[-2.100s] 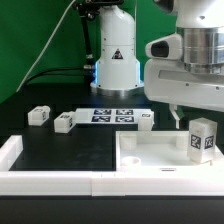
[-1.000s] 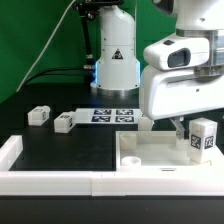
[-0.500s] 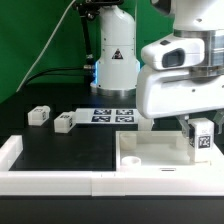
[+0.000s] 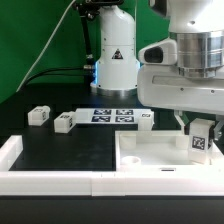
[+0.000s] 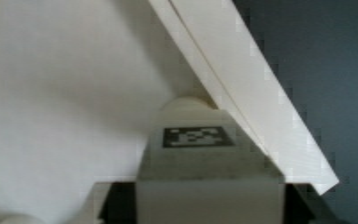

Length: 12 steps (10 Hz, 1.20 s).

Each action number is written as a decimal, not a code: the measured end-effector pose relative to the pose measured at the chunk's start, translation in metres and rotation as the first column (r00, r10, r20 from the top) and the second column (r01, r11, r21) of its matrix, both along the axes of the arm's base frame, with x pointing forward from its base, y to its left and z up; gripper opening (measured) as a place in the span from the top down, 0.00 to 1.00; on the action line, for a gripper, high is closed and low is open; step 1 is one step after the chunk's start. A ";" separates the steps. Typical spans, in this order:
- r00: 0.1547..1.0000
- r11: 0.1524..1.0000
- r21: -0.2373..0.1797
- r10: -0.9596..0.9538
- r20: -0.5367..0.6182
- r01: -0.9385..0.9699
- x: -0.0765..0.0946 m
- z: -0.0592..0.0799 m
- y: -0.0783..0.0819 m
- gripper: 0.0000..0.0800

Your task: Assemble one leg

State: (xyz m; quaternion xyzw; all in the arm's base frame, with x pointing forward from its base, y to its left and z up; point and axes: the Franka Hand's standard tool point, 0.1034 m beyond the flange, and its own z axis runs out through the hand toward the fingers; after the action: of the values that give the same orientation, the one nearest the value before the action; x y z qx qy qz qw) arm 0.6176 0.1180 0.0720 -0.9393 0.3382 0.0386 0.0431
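Observation:
A leg (image 4: 201,141), a small white block with a black-and-white tag, stands upright on the large white tray-like piece (image 4: 150,155) at the exterior view's right. My gripper (image 4: 200,127) is down over its upper part, with a finger on each side. In the wrist view the leg (image 5: 202,165) fills the gap between the dark fingers (image 5: 119,203), which lie against both of its sides, next to the tray piece's raised rim (image 5: 247,90). Three more legs lie on the black table: two at the left (image 4: 39,116) (image 4: 64,122) and one (image 4: 146,119) by the marker board.
The marker board (image 4: 112,115) lies flat at mid table in front of the robot base (image 4: 114,60). A low white wall (image 4: 20,160) runs along the front and left edge of the table.
The gripper has closed on the standing leg, which now sits between its fingers. The leg has stayed in place.

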 end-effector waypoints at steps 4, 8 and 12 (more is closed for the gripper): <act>0.927 0.927 -0.017 -0.374 -0.039 0.374 0.000 0.000 0.003 0.63; 0.954 0.955 -0.006 -0.298 -0.034 0.298 0.000 0.001 0.007 0.38; 0.952 0.953 -0.007 0.304 0.026 -0.304 0.000 0.002 0.010 0.20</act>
State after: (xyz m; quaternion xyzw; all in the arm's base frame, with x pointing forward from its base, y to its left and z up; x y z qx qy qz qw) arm 0.6171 0.1278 0.0739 -0.9806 0.1893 0.0315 0.0398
